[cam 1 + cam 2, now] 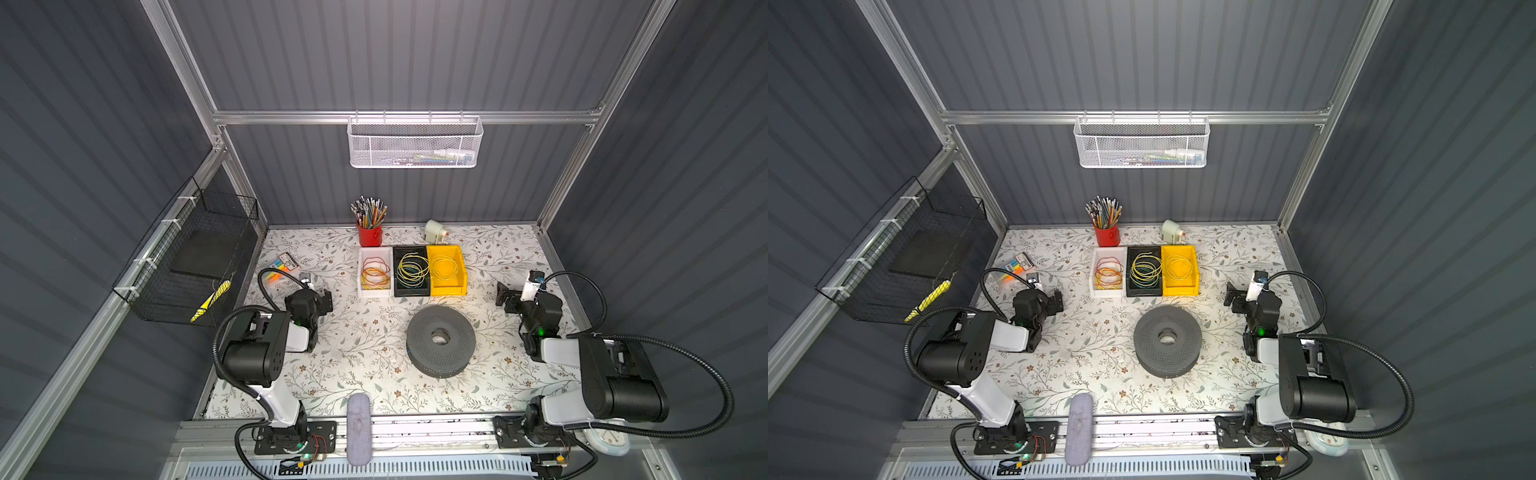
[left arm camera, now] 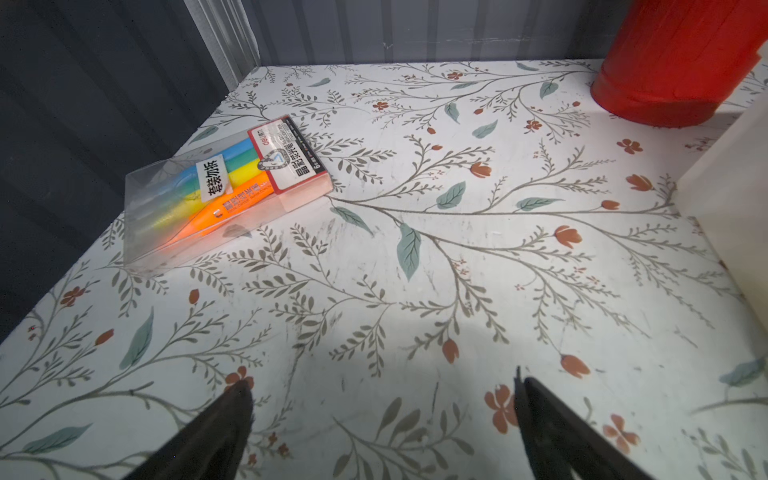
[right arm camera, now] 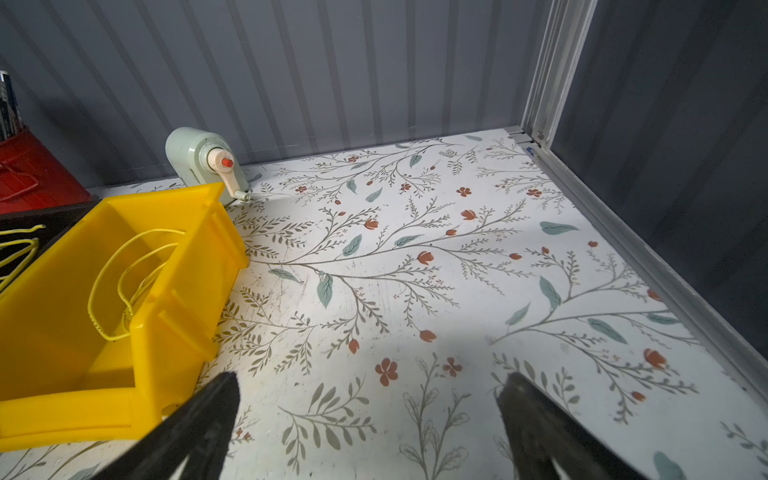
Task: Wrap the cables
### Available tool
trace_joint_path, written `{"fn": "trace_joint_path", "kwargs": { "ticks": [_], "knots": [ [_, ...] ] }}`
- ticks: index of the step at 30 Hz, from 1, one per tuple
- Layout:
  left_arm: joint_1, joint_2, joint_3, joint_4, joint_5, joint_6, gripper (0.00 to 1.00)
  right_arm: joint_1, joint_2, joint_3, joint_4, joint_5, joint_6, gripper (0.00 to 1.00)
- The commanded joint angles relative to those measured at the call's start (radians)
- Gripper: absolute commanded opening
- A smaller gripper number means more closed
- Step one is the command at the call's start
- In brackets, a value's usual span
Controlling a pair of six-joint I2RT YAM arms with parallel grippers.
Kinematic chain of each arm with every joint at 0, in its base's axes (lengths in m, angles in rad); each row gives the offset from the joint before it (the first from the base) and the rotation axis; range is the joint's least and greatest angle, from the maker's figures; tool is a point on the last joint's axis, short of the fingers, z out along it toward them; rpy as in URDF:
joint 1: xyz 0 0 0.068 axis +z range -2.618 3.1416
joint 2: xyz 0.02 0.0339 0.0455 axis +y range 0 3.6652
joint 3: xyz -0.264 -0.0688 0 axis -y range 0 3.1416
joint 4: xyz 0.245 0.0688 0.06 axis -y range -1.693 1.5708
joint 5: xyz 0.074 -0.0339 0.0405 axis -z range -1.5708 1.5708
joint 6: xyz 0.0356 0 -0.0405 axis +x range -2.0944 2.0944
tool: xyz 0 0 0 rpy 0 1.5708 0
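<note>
Taking the floral-papered table (image 1: 353, 374) as a dial in both top views, a clear plastic pack of coloured highlighters (image 1: 284, 264) lies at 10 o'clock. At 9 o'clock the left gripper (image 1: 324, 301) hangs low over bare tabletop. Its black fingertips (image 2: 239, 399) are spread wide with nothing between them.

At 12 o'clock three containers stand side by side:
- a white tray of red and orange wire loops (image 1: 374, 272)
- a black tray of yellow and green wire loops (image 1: 411, 270)
- a yellow plastic bin holding a yellow wire coil (image 1: 446, 270)

Off centre toward 5 o'clock lies a flat grey perforated spool (image 1: 440, 340). The thin bright blue wire (image 1: 409, 353) shows only as a sliver at the spool's 9 o'clock rim, probably tucked between the flanges. At 3 o'clock the right gripper (image 1: 505, 295) also stands wide apart and empty.

As I judge the risks:
- The wire's free end is hard to find, so a finger may pinch the flange instead.
- The unheld spool could slide when tugged.
- The springy wire may uncoil if tension slips.
</note>
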Motion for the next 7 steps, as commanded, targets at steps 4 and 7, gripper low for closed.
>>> {"fn": "trace_joint_path", "kwargs": {
  "ticks": [4, 7],
  "knots": [
    [0.004, -0.005, 0.001, 0.034, 0.006, 0.013, 1.00, 0.001, 0.007, 0.022, -0.006, -0.014, -0.014, 0.99],
    [0.004, -0.006, 0.001, 0.034, 0.006, 0.013, 1.00, 0.001, 0.002, 0.015, 0.004, -0.013, -0.014, 0.99]
  ]
}}
